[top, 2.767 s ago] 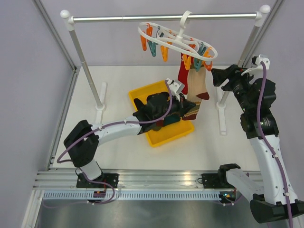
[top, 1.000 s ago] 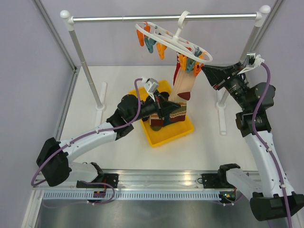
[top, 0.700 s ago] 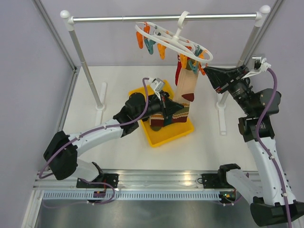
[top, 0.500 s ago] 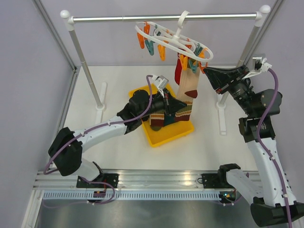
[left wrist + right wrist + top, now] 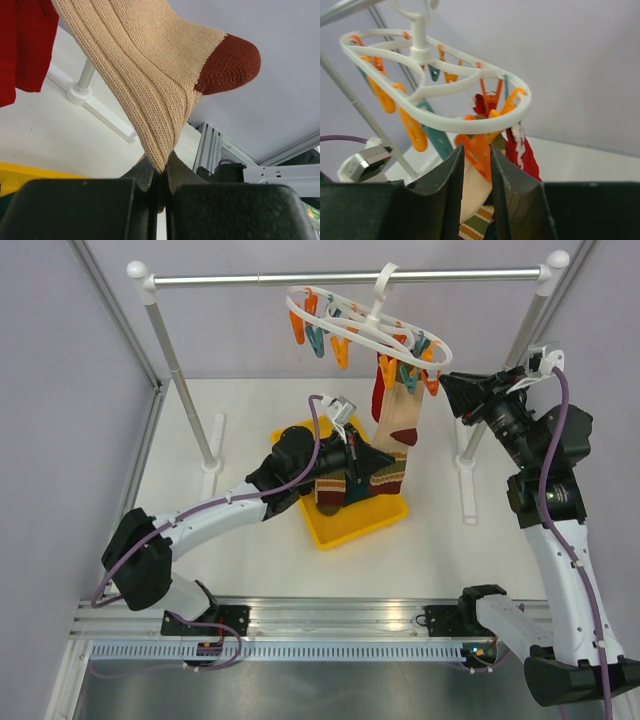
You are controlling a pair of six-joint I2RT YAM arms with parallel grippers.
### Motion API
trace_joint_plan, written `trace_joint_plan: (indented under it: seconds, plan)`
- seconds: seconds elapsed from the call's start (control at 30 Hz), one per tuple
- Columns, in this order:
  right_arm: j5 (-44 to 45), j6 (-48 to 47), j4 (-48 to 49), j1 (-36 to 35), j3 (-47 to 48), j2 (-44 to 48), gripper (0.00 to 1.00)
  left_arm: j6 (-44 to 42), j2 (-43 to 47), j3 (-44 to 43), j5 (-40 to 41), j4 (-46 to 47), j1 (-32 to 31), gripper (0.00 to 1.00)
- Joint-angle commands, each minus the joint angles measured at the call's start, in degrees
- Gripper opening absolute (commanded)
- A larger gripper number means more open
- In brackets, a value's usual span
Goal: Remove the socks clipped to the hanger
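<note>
The white hanger [image 5: 378, 312] hangs by its hook from the rail, with orange and teal clips. A tan sock with a red toe [image 5: 402, 415] and a red sock [image 5: 381, 390] hang from clips at its right end. My left gripper [image 5: 372, 453] is shut on the tan sock's lower edge [image 5: 140, 60], pinched between the jaws [image 5: 161, 170]; the red sock [image 5: 22, 45] shows at the left. My right gripper [image 5: 447, 385] has its jaws [image 5: 476, 152] part open around the orange clip [image 5: 479, 147] under the ring [image 5: 445, 120], above the tan sock [image 5: 475, 192] and beside the red sock [image 5: 525, 152].
A yellow tray [image 5: 345, 525] below the hanger holds striped and dark socks [image 5: 345, 485]. The metal rail [image 5: 300, 278] rests on two white posts, whose feet [image 5: 465, 465] stand on the white table. Purple walls close both sides.
My left gripper has risen slightly, still closed on the tan sock's lower edge. My right gripper has shifted slightly up and left at the orange clip. The hanger has swung a little.
</note>
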State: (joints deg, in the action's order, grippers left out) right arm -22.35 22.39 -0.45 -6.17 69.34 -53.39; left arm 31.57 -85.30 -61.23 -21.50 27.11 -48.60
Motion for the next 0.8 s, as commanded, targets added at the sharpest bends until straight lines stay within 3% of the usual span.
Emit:
trace_joint_plan:
  seconds: [0.0,0.1,0.3,0.47,0.63,0.77]
  plan:
    - [2.0,-1.7,-1.8,1.9,-1.5,-1.7,0.32,-0.2,2.8,-0.5,-0.5,-0.6,0.3,0.02]
    - [1.1,-0.5,0.1,4.1,-3.4,-2.0,0.33,-0.4,2.9,-0.4,-0.6,-1.3,0.3,0.02]
    - [-9.5,6.2,12.6,9.9,-6.4,-5.3,0.36,-0.3,3.5,-0.3,-1.3,-2.0,0.3,0.02]
    - [-18.3,16.1,34.3,11.8,-11.5,-8.5,0.4,0.2,4.1,-0.3,-3.2,-2.7,0.4,0.02]
    - [-22.0,23.2,48.8,11.8,-13.1,-13.2,0.4,0.5,5.1,-0.7,-5.5,-4.4,0.5,0.02]
    - [-22.6,25.8,54.4,11.8,-14.2,-15.3,0.42,1.9,4.9,-1.2,-8.4,-5.3,1.0,0.02]
